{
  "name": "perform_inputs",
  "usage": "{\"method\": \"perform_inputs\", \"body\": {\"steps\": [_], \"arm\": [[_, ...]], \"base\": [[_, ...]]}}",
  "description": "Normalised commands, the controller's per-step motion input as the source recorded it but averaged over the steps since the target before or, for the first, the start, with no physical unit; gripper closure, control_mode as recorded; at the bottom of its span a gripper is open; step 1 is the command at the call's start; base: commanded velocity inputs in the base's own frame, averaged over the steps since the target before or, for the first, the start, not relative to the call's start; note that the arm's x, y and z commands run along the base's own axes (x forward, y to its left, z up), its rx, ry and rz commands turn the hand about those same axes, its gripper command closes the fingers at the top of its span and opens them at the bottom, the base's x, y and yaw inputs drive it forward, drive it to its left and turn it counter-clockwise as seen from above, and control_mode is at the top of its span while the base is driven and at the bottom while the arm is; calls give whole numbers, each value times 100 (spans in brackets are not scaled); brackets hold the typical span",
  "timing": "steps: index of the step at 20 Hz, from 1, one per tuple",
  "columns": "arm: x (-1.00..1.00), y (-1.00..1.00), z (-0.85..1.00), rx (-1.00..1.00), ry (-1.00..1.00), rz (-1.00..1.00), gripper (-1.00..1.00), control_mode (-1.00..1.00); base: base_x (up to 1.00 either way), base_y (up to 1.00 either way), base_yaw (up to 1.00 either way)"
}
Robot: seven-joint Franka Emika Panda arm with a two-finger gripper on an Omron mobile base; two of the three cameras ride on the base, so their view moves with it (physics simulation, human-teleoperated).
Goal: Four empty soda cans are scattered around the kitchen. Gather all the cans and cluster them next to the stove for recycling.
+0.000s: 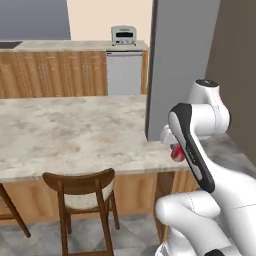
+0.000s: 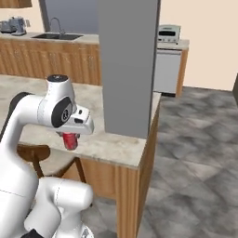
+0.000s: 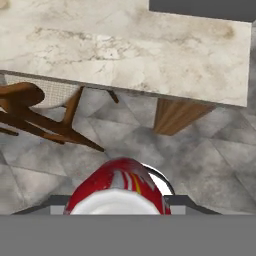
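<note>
Partly hidden behind the arm, red soda can (image 1: 176, 153) in the closed tool (image 3: 118, 202).

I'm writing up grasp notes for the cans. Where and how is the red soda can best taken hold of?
Around its round side wall, near mid-height, with a finger on each opposite side. The gripper already holds the soda can this way, hanging below the hand over the marble counter's edge.
</note>
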Motion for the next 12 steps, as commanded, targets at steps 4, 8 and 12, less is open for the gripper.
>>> {"method": "perform_inputs", "body": {"steps": [4, 8, 12], "arm": [[0, 0, 0, 0, 0, 0, 100, 100], [0, 0, 0, 0, 0, 0, 100, 100], [0, 0, 0, 0, 0, 0, 100, 100]], "base": [[-100, 2, 23], [-65, 33, 36], [0, 47, 72]]}}
